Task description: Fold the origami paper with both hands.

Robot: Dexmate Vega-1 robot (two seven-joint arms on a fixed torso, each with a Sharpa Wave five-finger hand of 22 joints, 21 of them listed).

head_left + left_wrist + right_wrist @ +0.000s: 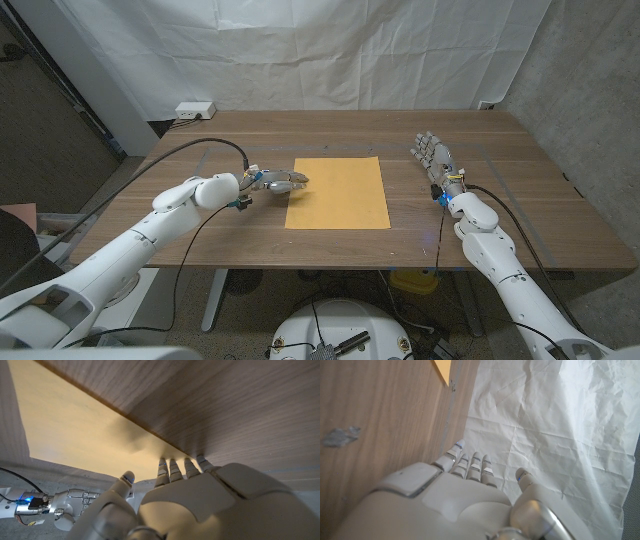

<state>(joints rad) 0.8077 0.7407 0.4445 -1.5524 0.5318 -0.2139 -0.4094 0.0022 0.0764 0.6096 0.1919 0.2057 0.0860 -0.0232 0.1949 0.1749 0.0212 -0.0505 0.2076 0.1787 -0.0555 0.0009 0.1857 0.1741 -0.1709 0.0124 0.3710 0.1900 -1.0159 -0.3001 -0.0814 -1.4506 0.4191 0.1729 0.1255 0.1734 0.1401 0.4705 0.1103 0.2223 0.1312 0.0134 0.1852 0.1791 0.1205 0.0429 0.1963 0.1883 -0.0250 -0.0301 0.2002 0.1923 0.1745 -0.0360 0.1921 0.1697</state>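
Observation:
A yellow-orange origami paper (337, 192) lies flat on the middle of the wooden table (250, 235). My left hand (277, 181) is at the paper's left edge, fingers stretched toward it and reaching onto that edge. In the left wrist view the left hand (190, 500) has its fingertips (173, 466) at the paper (75, 425), holding nothing. My right hand (436, 160) stands open to the right of the paper, well apart from it, fingers spread. In the right wrist view the right hand (465, 500) holds nothing, and a corner of the paper (442, 369) shows far off.
A white power strip (194, 110) sits at the table's back left edge. A white cloth backdrop (330, 50) hangs behind the table. Cables (205, 148) run from the left arm over the table's left part. My right hand (70, 502) also shows in the left wrist view.

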